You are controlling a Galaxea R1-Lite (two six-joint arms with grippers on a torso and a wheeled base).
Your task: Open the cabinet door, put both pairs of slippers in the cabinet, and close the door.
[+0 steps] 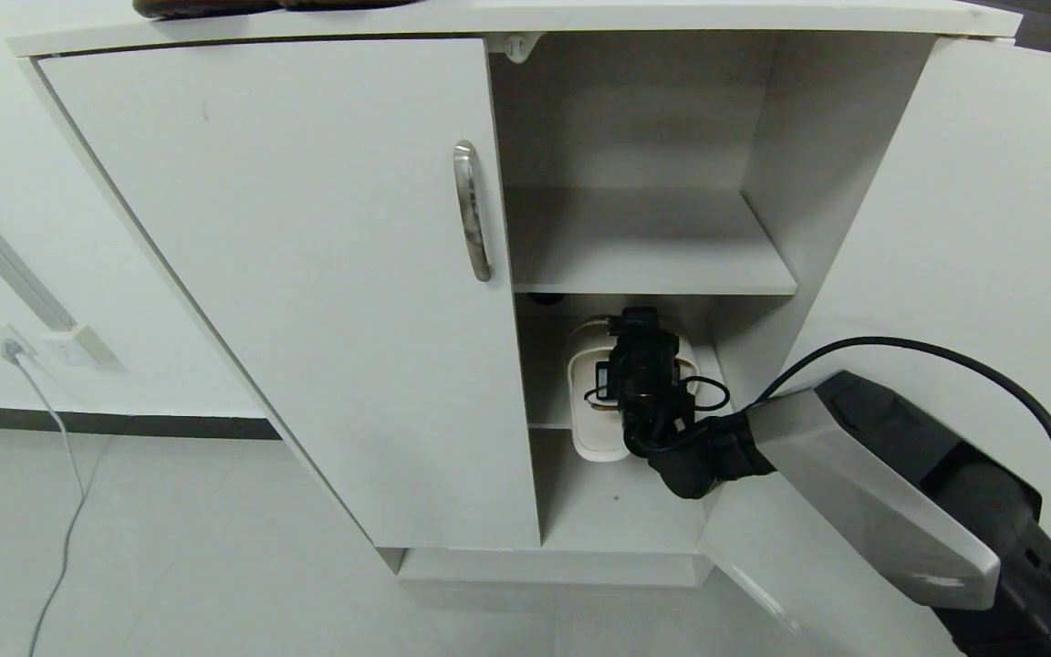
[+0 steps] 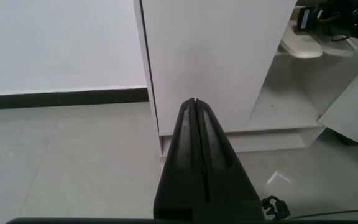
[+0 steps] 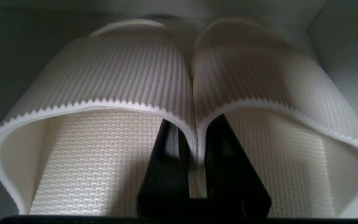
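cabinet (image 1: 626, 119): white, stands on a pale tiled floor (image 1: 124, 547) against a white wall

left door (image 1: 306, 274): closed; right door (image 1: 991, 228): swung wide open, so the right half of the interior is exposed

upper shelf (image 1: 644, 242): bare; lower shelf (image 1: 546, 401) sits under it

right arm (image 1: 872, 484): comes in from the lower right, passes in front of the open door and reaches into the compartment at the lower shelf

white slippers (image 1: 591, 401): one pair, side by side, toes pointing into the cabinet, at lower-shelf level; heels stick out past the shelf's front edge; cannot tell if the soles rest on the shelf

right gripper (image 1: 639, 365): clamped on the pair; the wrist camera shows one finger inside each slipper, squeezing the two touching inner strap walls between them

left gripper (image 2: 195, 109): fingers pressed together, nothing held, low over the floor, in front of the closed door

dark item (image 1: 243, 5): on the cabinet top, cut by the frame edge, identity not clear

handle (image 1: 471, 210): metal bar, upright, on the closed door's inner edge

wall socket (image 1: 5, 342): left of the cabinet, grey cable (image 1: 69, 493) hanging from it to the floor
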